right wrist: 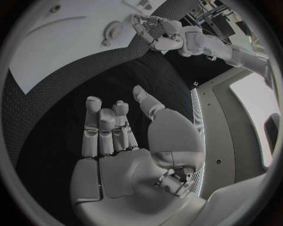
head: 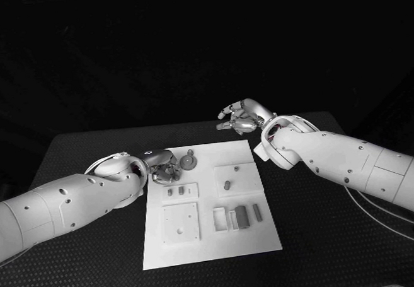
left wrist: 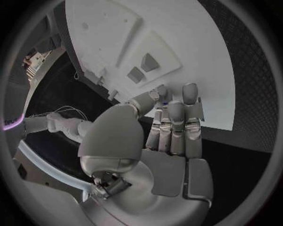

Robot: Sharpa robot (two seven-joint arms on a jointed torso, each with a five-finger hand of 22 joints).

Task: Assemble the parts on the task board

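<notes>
task board point(head: 252, 230): matt white, smooth, looks like plastic
parts point(head: 240, 216): dull grey, smooth, plastic-looking
round part point(head: 187, 162) at the board's 11 o'clock: grey, faint sheen
table point(head: 84, 261): black, rough dimpled mat, matt
left hand point(left wrist: 171, 125): silvery metal look, satin finish
right hand point(right wrist: 112, 127): same silvery satin
arms point(head: 353, 167): glossy white, smooth shells

Overhead head camera; two close wrist fisheyes.
</notes>
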